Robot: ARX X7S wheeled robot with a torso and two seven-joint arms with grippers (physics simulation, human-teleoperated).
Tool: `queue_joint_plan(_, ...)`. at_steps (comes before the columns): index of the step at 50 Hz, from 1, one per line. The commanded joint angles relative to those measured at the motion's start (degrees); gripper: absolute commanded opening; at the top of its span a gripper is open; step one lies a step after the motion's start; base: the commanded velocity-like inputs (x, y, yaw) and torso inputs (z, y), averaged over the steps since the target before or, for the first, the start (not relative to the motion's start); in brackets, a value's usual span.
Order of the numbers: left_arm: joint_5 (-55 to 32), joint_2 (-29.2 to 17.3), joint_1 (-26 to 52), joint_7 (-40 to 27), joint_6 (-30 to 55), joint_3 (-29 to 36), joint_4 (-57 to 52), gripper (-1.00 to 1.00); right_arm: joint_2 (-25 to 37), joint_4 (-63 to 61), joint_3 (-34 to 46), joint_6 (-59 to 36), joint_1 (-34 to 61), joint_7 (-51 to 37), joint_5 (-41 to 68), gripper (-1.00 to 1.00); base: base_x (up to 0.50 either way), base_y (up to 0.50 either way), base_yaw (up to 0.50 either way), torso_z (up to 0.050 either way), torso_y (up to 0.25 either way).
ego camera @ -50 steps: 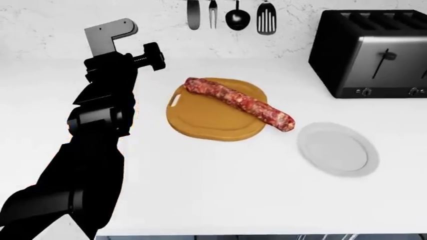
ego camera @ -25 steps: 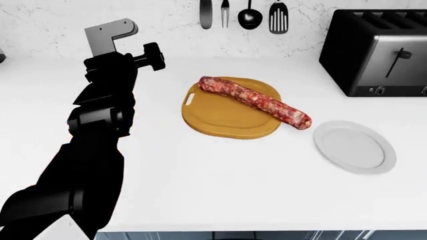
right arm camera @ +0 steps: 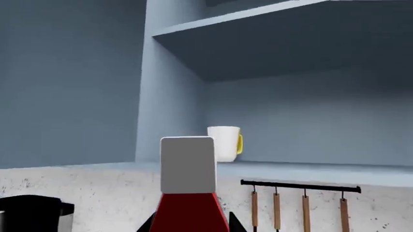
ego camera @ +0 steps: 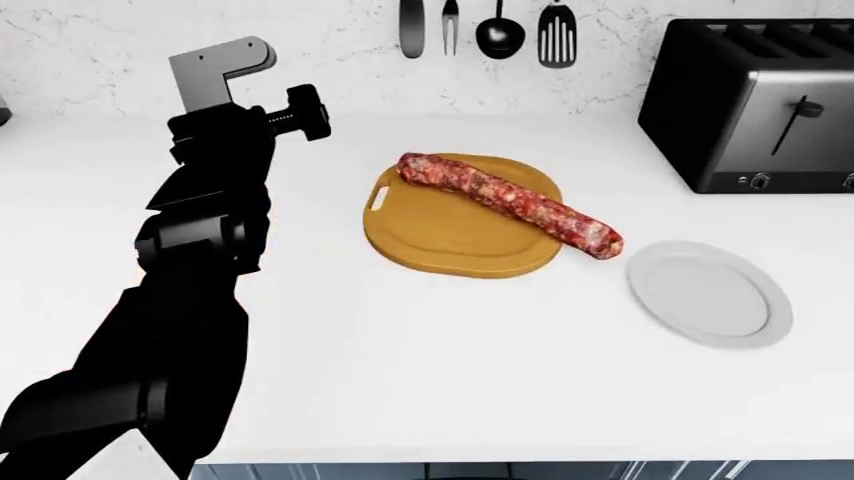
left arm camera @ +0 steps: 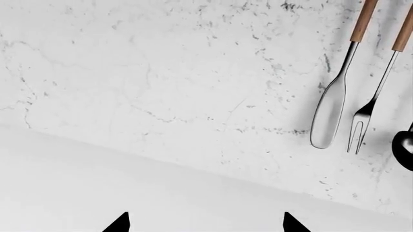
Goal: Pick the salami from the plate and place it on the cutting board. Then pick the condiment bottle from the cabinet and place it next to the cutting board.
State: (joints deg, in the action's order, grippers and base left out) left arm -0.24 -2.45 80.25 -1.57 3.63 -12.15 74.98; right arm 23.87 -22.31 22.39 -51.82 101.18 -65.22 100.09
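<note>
Right fingers (right arm camera: 190, 224) clamped on condiment bottle (right arm camera: 188, 193), no label text visible, left fingers (left arm camera: 205, 223) spread, salami (ego camera: 511, 204) across cutting board (ego camera: 454, 235)

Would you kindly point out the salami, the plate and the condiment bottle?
salami (ego camera: 511, 203), head view, middle of its length.
plate (ego camera: 767, 305), head view, right rim.
condiment bottle (right arm camera: 187, 164), right wrist view, white cap.

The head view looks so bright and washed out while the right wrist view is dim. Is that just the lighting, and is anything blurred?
Head view: the white counter is evenly lit, with only faint shadows under the salami and plate. Right wrist view: the blue cabinet sits in shade; the red bottle fills the foreground, slightly soft. Left wrist view: sharp marble wall.
</note>
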Motion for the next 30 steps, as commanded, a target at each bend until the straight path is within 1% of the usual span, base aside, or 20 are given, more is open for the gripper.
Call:
queue_joint_plan(1,0.0,0.0,0.0,0.1,-0.1,0.0,0.0,1.00,3.3,-10.2,-2.9,2.0,-9.0,-3.7,2.3,-1.00,0.00,0.00,0.00,0.000,0.000)
queue_joint_plan(5,0.1,0.0,0.0,0.0,-0.1,0.1,0.0,1.00,4.4,-13.2,-4.0,2.8,-13.3,-2.6,0.9,-1.00,0.00,0.00,0.00,0.000,0.000)
queue_joint_plan(14,0.0,0.0,0.0,0.2,-0.1,0.2,0.0,1.00,4.6,-17.6,-4.9,4.7,-23.5,2.6,-5.0,-1.00,0.00,0.00,0.00,0.000,0.000)
queue_joint_plan(30,0.1,0.1,0.0,0.2,-0.3,0.4,0.0,1.00,9.5,-23.4,-9.1,7.9,-35.5,3.9,-6.1,-1.00,0.00,0.00,0.00,0.000,0.000)
